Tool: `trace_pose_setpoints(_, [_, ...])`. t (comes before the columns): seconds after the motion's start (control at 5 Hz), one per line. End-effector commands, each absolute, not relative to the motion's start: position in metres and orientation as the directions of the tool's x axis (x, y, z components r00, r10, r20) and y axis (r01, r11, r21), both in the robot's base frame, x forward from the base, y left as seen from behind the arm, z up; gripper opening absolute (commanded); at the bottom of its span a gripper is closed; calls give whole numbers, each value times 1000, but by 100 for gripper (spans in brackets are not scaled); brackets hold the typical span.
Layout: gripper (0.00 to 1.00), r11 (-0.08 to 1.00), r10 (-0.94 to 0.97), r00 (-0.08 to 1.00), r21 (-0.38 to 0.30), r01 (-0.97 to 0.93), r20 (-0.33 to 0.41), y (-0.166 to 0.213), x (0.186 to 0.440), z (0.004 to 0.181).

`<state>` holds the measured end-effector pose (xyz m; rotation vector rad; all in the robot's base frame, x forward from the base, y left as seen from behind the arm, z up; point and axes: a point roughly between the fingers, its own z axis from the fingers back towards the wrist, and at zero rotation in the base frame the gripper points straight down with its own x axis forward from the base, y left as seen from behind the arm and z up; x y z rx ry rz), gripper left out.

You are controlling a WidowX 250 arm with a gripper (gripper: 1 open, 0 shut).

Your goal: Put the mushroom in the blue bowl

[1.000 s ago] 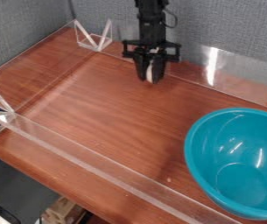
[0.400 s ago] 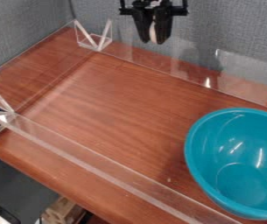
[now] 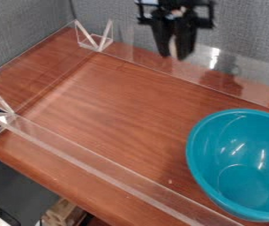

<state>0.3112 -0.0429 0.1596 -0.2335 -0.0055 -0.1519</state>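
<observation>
**Gripper raised above the far edge of the table, bowl empty**

The dark metal gripper (image 3: 175,48) hangs in the air above the far edge of the brown wooden table (image 3: 113,101), a little to the right of the middle of that edge. It points almost straight down. Its two fingers stand close together, and a pale, whitish piece shows between the tips. This piece seems to be the small toy mushroom with the cream-white stem (image 3: 178,51), held in the closed jaws, but it is too small and blurred to see its cap clearly.

The large round teal-blue glossy plastic bowl (image 3: 207,146) stands at the near right corner of the table, well apart from the gripper. The inside of the bowl shows only light reflections and nothing lies in it.

A low wall of clear plastic (image 3: 78,157) runs around the edges of the table. At the far left corner, clear triangular supports (image 3: 93,35) hold this wall.
</observation>
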Motion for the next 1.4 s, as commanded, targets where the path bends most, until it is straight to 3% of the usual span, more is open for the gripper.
trace_pose_setpoints(0.0, [0, 952, -202, 977, -224, 211, 63, -64, 296, 168])
trace_pose_setpoints(0.4, [0, 924, -311, 950, -229, 307, 19, -116, 267, 142])
trace_pose_setpoints(0.8, [0, 918, -336, 942, -228, 325, -12, -130, 263, 116])
trace_pose_setpoints(1.2, [0, 919, -332, 943, -226, 324, 0, -130, 259, 104])
